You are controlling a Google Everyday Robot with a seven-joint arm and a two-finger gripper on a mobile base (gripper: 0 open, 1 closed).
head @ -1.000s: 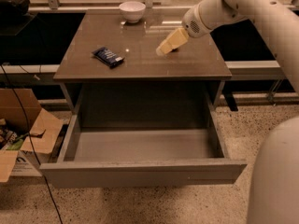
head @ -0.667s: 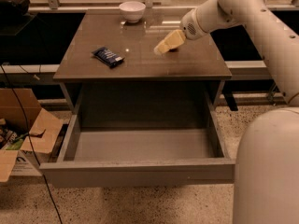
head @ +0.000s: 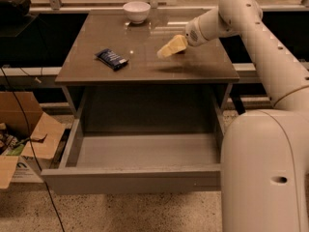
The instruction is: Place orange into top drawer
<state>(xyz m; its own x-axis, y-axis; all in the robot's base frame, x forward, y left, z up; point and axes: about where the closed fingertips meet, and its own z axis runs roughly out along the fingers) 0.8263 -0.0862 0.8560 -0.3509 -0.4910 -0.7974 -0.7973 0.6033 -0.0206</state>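
One arm (head: 251,37) stretched over cabinet top (head: 96,66), tool (head: 164,51) hovering mid-surface

No legible text; cardboard box (head: 30,132) print seemingly unreadable. Claw (head: 166,50) over cabinet top (head: 120,35).

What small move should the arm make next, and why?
Probably draw the gripper forward, toward the open drawer. It hovers over the table, right of the snack packet. No orange shows on the table or in the open gripper, and the drawer looks empty.
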